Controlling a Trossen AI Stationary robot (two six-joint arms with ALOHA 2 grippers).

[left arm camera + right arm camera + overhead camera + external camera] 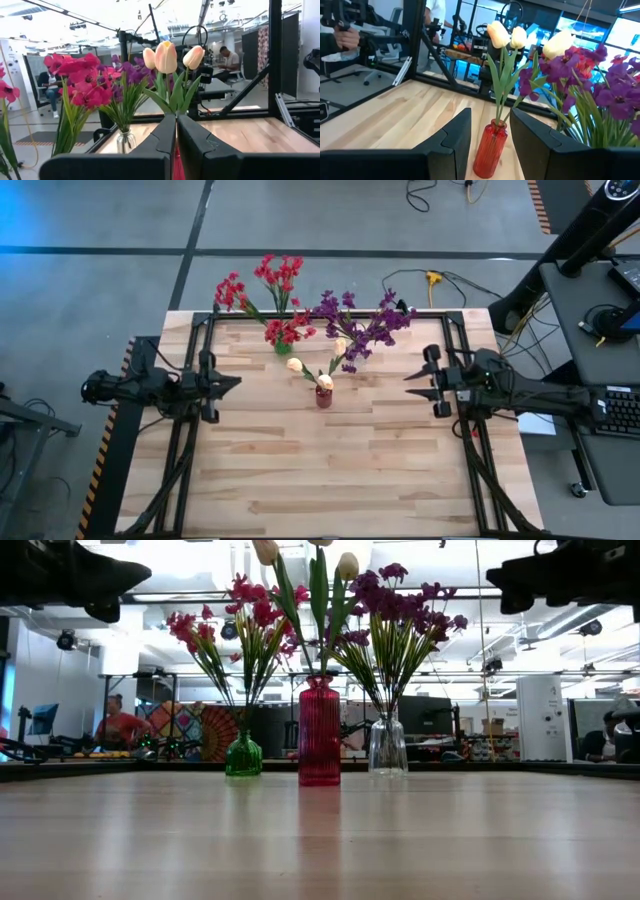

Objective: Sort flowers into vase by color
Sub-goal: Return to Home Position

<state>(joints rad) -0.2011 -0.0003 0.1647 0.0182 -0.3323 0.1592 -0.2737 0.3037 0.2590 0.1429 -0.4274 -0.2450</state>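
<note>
Flowers (345,315) stand sorted at the far middle of the table (330,480) in the high view: red sprigs (275,280), purple sprigs (375,325) and cream tulips (312,372). The left gripper (232,384) and right gripper (412,385) hang to either side, well apart from them. The low view puts red sprigs in the green vase (243,755), tulips in the red vase (319,735), and purple in the clear vase (387,745). The left wrist view shows its fingers (150,145) nearly together, empty. The right wrist view shows fingers (452,137) partly open, gripping nothing.
</note>
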